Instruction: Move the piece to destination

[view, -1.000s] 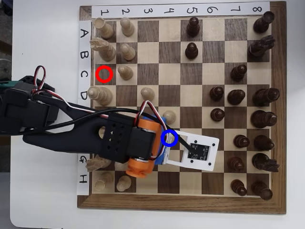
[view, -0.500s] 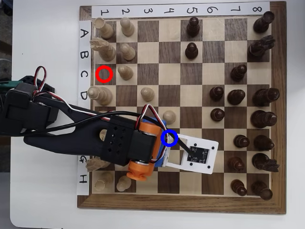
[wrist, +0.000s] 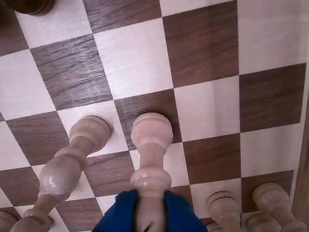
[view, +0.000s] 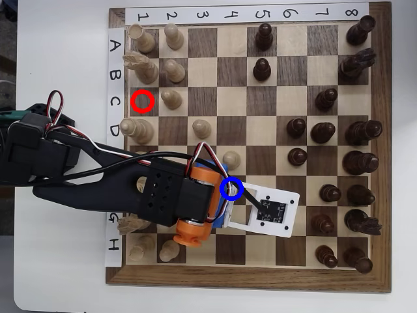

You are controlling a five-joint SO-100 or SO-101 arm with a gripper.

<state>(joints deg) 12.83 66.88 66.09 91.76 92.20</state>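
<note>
Wrist view: your gripper [wrist: 150, 212] has its blue fingers clamped on the piece [wrist: 151, 145], whose base sits on a dark square, probably touching down. A neighbouring pale pawn [wrist: 72, 154] stands just beside it. Overhead view: the arm has barely shifted in the last half second, settled over the destination [view: 232, 189]. The piece itself is hidden here. You look ready to release.
</note>
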